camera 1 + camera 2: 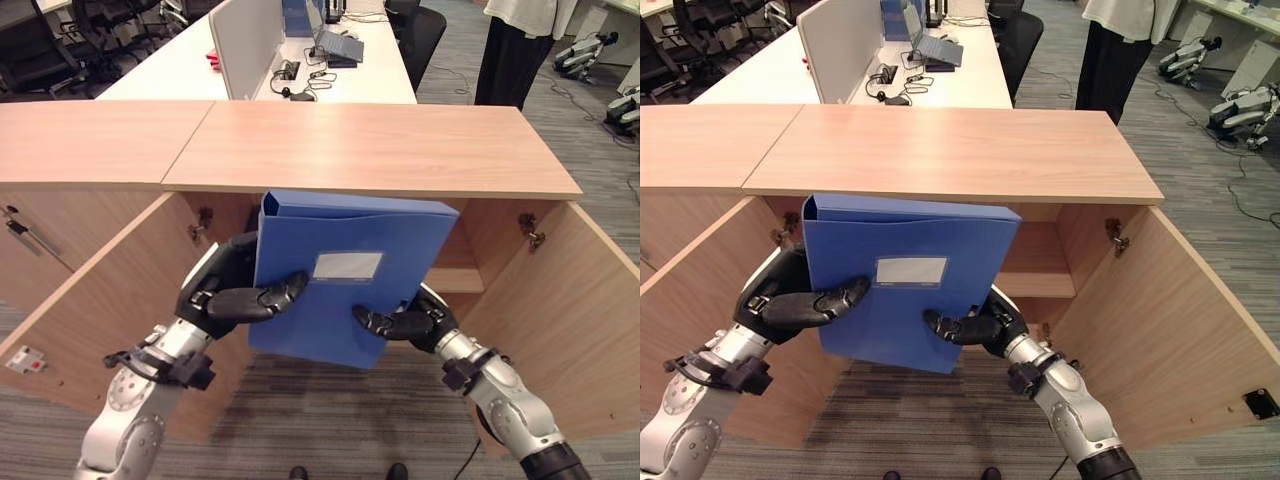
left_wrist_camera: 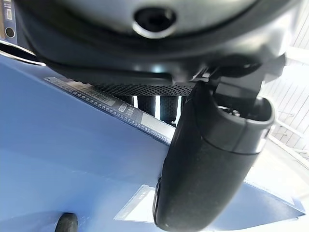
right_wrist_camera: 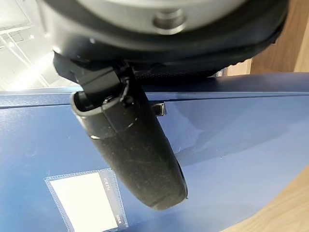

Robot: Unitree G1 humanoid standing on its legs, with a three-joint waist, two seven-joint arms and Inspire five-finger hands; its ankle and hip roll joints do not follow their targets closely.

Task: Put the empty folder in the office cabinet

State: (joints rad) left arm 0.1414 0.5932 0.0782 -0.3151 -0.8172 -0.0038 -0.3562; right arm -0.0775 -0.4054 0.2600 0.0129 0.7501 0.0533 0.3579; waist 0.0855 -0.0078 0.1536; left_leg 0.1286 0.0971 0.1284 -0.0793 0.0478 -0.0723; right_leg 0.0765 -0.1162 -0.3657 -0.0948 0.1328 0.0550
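Thumbs first: both of mine lie across the front face of the blue folder (image 1: 340,285), and the rest of my fingers go behind it, so I have it pinched from either side. My left hand (image 1: 235,295) clamps the folder's left edge about halfway down, thumb stretched out over the blue cover toward the white label pocket (image 1: 347,265). My right hand (image 1: 410,322) grips lower down on the right edge, near the bottom corner, thumb pointing inward along the cover. Up close from the left wrist, my thumb (image 2: 207,164) presses flat on the blue surface beside a strip of printed label. From the right wrist, my thumb (image 3: 133,150) lies on the cover beside the label pocket (image 3: 84,200).

I hold the folder upright with a slight tilt, face toward me, in front of the open mouth of the office cabinet (image 1: 370,145). Its top edge sits just below the cabinet's wooden top, and its lower part hangs clear over the striped carpet (image 1: 330,410). Both cabinet doors stand swung wide, the left door (image 1: 110,300) and the right door (image 1: 570,320). Past the folder's right side I see a shelf (image 1: 455,278) inside.

Beyond the cabinet stands a white desk (image 1: 180,65) with a grey divider panel (image 1: 245,40), and a person (image 1: 520,50) stands to the right of it.
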